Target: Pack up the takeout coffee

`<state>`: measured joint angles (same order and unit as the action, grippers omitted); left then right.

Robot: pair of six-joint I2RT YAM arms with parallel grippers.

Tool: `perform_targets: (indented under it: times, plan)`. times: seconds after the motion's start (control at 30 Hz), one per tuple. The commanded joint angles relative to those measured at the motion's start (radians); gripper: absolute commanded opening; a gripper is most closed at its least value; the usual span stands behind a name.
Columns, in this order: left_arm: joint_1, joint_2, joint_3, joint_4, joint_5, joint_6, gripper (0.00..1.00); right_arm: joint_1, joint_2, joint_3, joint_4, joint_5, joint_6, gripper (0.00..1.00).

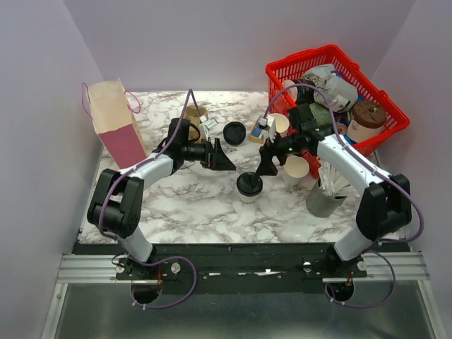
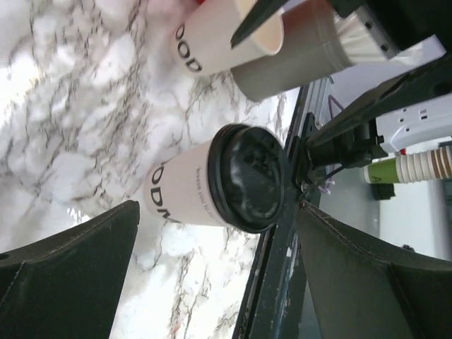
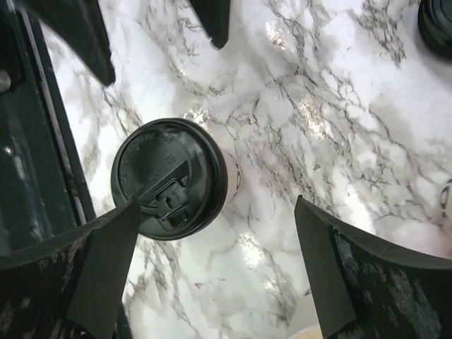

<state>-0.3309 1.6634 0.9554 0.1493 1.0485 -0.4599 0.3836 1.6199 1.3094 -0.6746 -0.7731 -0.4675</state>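
Upright takeout coffee (image 1: pixel 248 185) sits beside the left pincer (image 1: pixel 224 157) and almost under the nearer right pincer (image 1: pixel 267 165), both spread empty.

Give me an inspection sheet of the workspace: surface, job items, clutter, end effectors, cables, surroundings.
Surface: marble table, no spills seen.
Job's things: lidded cup upright mid-table, lid seated.
Clutter: loose lid; open cup; grey holder; red basket full of mixed goods at rear right; pink bag upright at rear left.
End effectors: left end effector open, behind and left of the lidded cup; right end effector open, just behind and right of it; neither holds it.
Cables: purple cables arc over both arms, no snag seen.
Surroundings: lilac walls on three sides; metal rail at the near edge.
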Motion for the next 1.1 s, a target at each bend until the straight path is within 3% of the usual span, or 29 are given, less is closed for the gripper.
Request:
perform_targets:
  times: [0.0,0.1,0.23,0.47,0.77,1.07]
  plan:
    - [-0.002,-0.109,0.054,-0.146,-0.074,0.135,0.99,0.070,-0.044,-0.019,-0.149,0.081,-0.268,0.98]
    - [0.001,-0.158,0.062,-0.198,-0.088,0.180,0.99,0.101,-0.029,-0.079,-0.206,0.144,-0.453,0.98]
    - [0.020,-0.192,0.091,-0.299,-0.117,0.257,0.99,0.110,0.027,-0.093,-0.194,0.245,-0.520,1.00]
    - [0.023,-0.234,0.051,-0.287,-0.119,0.247,0.99,0.129,0.080,-0.053,-0.112,0.201,-0.436,0.99]
    - [0.027,-0.249,0.026,-0.318,-0.162,0.277,0.99,0.238,0.195,0.020,-0.053,0.095,-0.387,0.94]
    - [0.085,-0.309,0.000,-0.385,-0.370,0.291,0.98,0.267,0.293,0.142,-0.026,0.043,-0.281,0.94]
